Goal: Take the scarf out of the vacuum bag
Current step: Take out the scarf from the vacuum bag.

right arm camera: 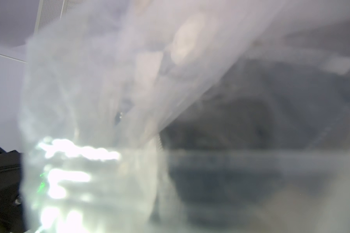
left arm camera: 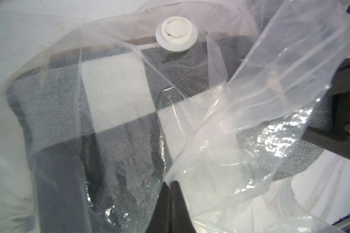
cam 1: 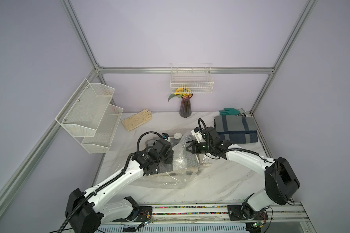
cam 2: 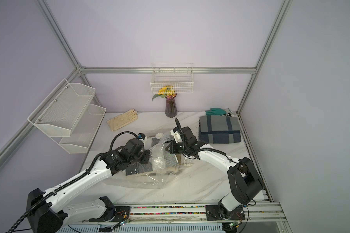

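Nearest me the surface [cam 1: 220, 187] lay bare, and the slack near end of the vacuum bag [cam 1: 166, 182] sagged flat on it. Just beyond, my left gripper [left arm camera: 171, 201] was pressed together, pinching a fold of the bag's clear film and holding it up off the scarf [left arm camera: 113, 96]. My right gripper [cam 1: 188, 148] pointed across toward the left one, its tips at the lifted film. It was pressed together too, but plastic smeared the right wrist view and I could not tell whether it had caught scarf or only film.

The scarf, checked black, white and grey, lay inside the bag. It sat between my two grippers, partly under the left arm and to the left of the right gripper. The right gripper looked the nearer to what I took for the bag's open side. The scarf's long axis seemed to run left to right, with the white valve cap [left arm camera: 176, 33] by its far edge.

I judged the way out ran rightward and toward me, where the surface was open. Farther right a folded plaid cloth [cam 1: 235, 130] sat close behind my right wrist. The vase [cam 1: 185, 108] stood beyond the valve by the back wall, so the far side offered little room.
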Motion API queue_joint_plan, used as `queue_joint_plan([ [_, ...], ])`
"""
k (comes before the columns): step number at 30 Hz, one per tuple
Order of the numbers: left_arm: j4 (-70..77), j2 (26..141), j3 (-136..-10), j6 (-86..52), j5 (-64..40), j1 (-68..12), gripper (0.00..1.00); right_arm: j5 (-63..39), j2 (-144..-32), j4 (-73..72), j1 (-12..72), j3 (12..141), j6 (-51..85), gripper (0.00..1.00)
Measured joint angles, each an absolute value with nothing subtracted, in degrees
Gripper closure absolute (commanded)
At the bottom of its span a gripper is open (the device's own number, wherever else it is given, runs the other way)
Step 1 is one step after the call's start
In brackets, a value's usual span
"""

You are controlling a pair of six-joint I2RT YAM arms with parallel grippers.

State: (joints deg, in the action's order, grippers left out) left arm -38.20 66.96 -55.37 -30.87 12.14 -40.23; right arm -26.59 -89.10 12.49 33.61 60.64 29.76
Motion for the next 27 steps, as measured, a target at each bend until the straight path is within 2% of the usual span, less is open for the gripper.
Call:
queue_joint_plan([
  [8,-38.79,67.22,-55.46,-30.94,13.76,-40.21,1.00,-24.86,-87.20,15.73,33.34,60.93,29.23,1.00],
  [20,-38.92,68.38,-56.01,-30.87,15.20,-39.24,1.00,-18.55,-86.76,30.20,28.16,67.64,28.60,1.00],
  [27,-39.59,69.52,-60.31,-30.37,14.48,-37.54,1.00,-15.42,-86.06,37.15,26.06,68.40,27.75,1.00],
])
